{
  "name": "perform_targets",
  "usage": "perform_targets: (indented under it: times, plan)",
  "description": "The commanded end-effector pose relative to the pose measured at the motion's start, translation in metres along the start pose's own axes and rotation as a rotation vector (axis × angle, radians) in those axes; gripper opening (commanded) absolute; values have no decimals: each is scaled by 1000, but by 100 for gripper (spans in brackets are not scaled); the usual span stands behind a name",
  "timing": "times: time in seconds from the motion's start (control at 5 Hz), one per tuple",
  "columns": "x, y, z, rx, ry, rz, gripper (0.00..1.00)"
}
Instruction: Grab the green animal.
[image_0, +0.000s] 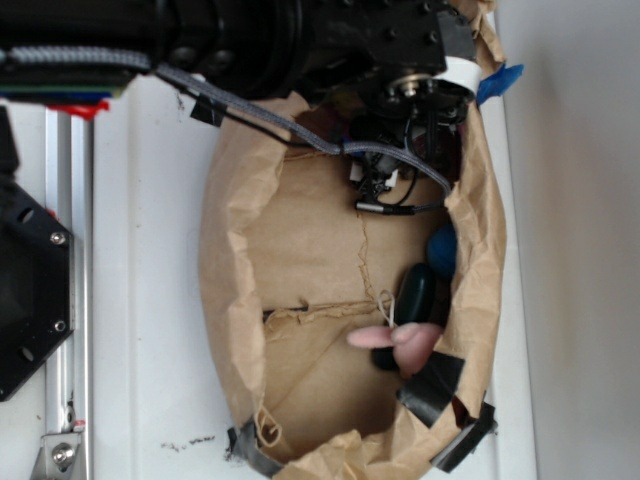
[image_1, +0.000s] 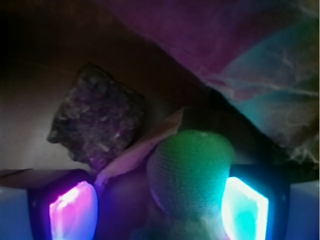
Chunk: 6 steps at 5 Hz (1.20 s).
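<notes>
Paper fills most of what I see: a crumpled brown paper bag lies open on the white table, its walls rolled down and patched with black tape at the bottom edge. My arm reaches across the top edge of the exterior view and drops into the bag's upper right corner, a grey cable looping off it. My gripper is down in that corner; in the exterior view the arm hides it. Against the bag's right wall lies a dark green oblong object, with a blue thing just beside it toward the corner. Touching the oblong object's lower end sits a pink plush bunny, one ear pointing toward the bag's middle. In the wrist view, my two fingers glow at the bottom edge, pink on one side and cyan on the other, standing apart. The green animal sits between them, its rounded knit-looking part rising above the pads and close against the cyan one; I cannot tell whether either pad is touching it. A dark rough lump rests beyond the pink finger, near the bag's crumpled wall.
</notes>
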<state>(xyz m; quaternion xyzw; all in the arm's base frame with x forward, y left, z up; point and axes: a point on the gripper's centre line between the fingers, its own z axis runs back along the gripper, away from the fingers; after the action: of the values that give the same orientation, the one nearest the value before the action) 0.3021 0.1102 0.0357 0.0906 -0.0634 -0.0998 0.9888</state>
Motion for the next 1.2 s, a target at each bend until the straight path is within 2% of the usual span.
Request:
perform_targets:
  times: [0.0, 0.2, 1.0]
  plan:
    - [9, 0, 4, 46, -49, -24, 56]
    - [8, -2, 5, 45, -55, -30, 0]
    - [9, -9, 11, 37, -66, -40, 0]
